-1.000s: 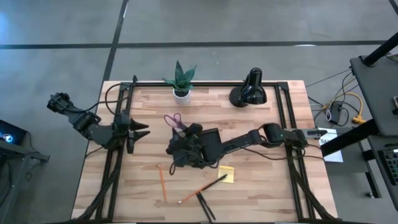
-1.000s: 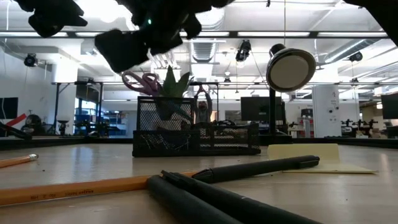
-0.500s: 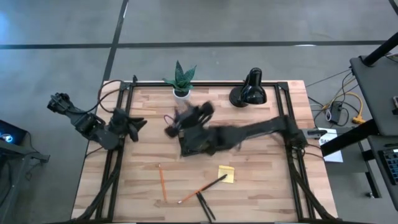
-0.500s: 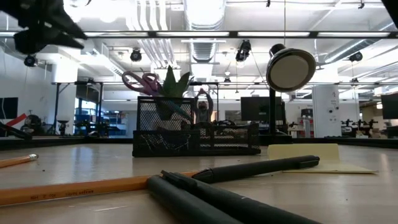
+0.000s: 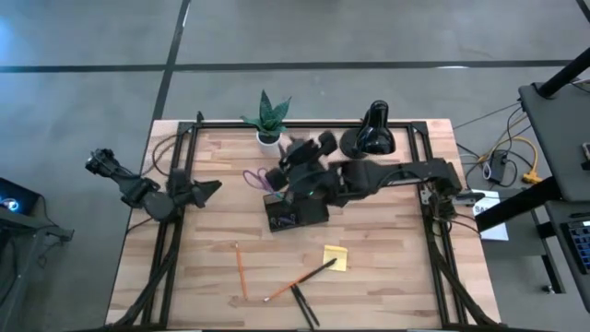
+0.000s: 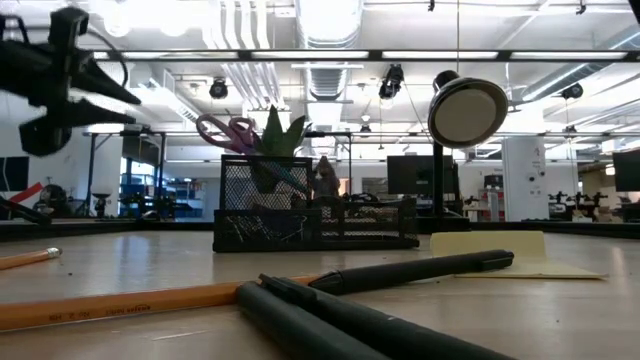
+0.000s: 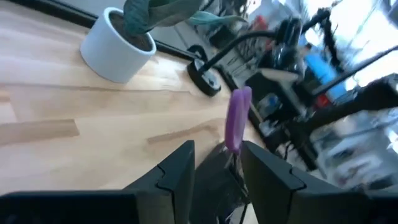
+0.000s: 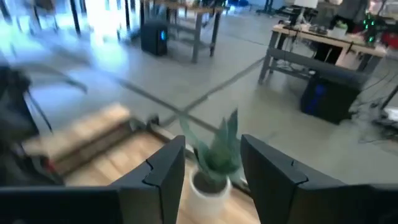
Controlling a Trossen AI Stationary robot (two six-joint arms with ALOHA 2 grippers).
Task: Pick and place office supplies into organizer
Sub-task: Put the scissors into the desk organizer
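Right end effector [image 5: 293, 155] is blurred in the high view, above the tabletop [image 5: 387, 267] between the potted plant [image 5: 268, 120] and the desk lamp [image 5: 371, 132], near the far edge. Its wrist view shows two dark fingers [image 8: 163, 174] apart with nothing between them, the plant beyond. Left end effector [image 5: 208, 187] hangs over the left edge of the tabletop; its fingers [image 7: 177, 174] stand apart, empty.

The organizer [image 5: 297, 210] sits mid-tabletop, partly covered by the right arm in the high view, so its compartments are hard to read from above. In the low view the organizer [image 6: 315, 212] is a black mesh tray with a taller cup section at one end; the purple-handled scissors [image 6: 228, 131] stand in that cup, handles up. Other contents behind the mesh cannot be made out.

Outside the organizer, toward the near edge: orange pencil [image 5: 241, 271] lying alone, a second pencil [image 5: 287, 288] crossing the black pens [image 5: 305, 305], and the yellow sticky-note pad [image 5: 336, 257] just beside them. In the low view the pens [image 6: 400, 270] and pencil [image 6: 120, 303] are cut off by the picture's edge.
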